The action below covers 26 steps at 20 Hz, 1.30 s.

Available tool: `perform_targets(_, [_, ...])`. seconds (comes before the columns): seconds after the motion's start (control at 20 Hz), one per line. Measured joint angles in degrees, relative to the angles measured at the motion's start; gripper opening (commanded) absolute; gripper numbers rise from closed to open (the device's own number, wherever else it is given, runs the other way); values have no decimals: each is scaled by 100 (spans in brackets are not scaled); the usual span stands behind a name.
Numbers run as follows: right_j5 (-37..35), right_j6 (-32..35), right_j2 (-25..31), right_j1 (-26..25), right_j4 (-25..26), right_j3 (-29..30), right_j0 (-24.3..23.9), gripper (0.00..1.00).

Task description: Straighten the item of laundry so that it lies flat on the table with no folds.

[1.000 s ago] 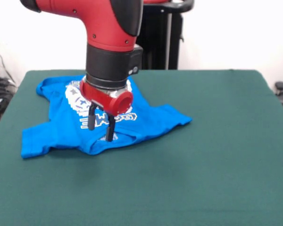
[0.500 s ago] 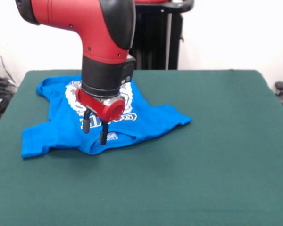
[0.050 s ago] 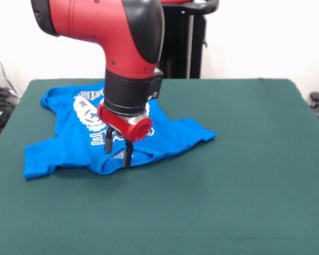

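Note:
The item of laundry (image 3: 69,143), a bright blue T-shirt with a white print, lies rumpled on the left part of the green table (image 3: 228,175). One sleeve points right, another corner points toward the front left, and its near edge is bunched. My gripper (image 3: 118,151) hangs from the red and black arm directly over the shirt's near edge. Its two dark fingers (image 3: 128,154) stand slightly apart with the tips down at the cloth. The arm hides part of the print.
A black stand (image 3: 175,48) rises behind the table's far edge. Green tabletop stretches to the right and toward the front of the shirt. Cables and dark equipment sit off the table at the left and right edges.
The arm swung left and then back right, ending a little right of where it began. The gripper has come lower, onto the shirt's near edge. The shirt's outline looks unchanged.

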State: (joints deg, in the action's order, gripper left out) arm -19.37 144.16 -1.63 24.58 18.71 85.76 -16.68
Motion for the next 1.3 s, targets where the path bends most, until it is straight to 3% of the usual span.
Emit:
perform_targets(0.9, [54,0,-111,-85,-288,-1,32,100])
perform_targets(1.3, [291,0,-341,-316,-470,-1,314,100])
